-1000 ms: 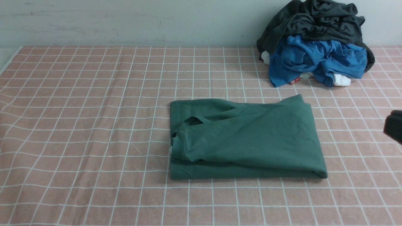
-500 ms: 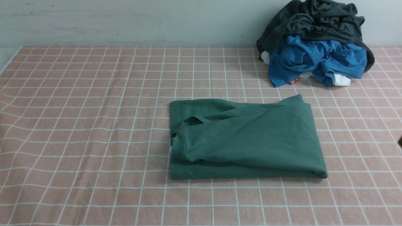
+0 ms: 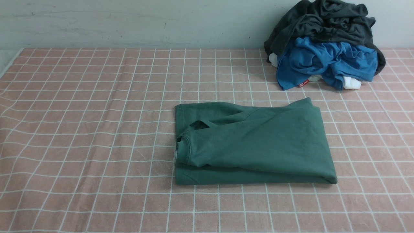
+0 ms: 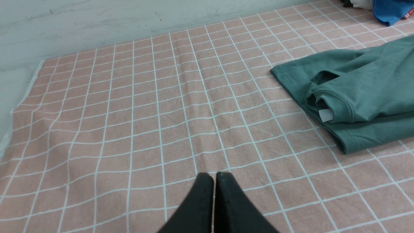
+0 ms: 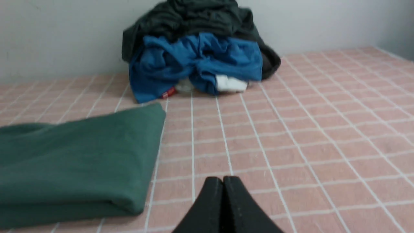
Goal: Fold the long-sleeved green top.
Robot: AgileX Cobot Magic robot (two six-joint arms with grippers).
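The green long-sleeved top (image 3: 255,142) lies folded into a compact rectangle in the middle of the pink checked cloth. Its ribbed neckline and a white label face left. It also shows in the left wrist view (image 4: 359,94) and in the right wrist view (image 5: 74,161). Its logo is hidden. My left gripper (image 4: 214,176) is shut and empty, above bare cloth well to the left of the top. My right gripper (image 5: 223,179) is shut and empty, above bare cloth just right of the top's folded edge. Neither gripper shows in the front view.
A heap of clothes stands at the back right by the wall: a dark charcoal-grey garment (image 3: 323,19) over a bright blue garment (image 3: 326,61) with white pieces under it. The pink checked cloth (image 3: 81,129) covers the table; its left edge shows in the left wrist view (image 4: 19,106).
My right gripper showed at the right edge of the front view one second ago and has drawn back out of that view. The top has not moved.
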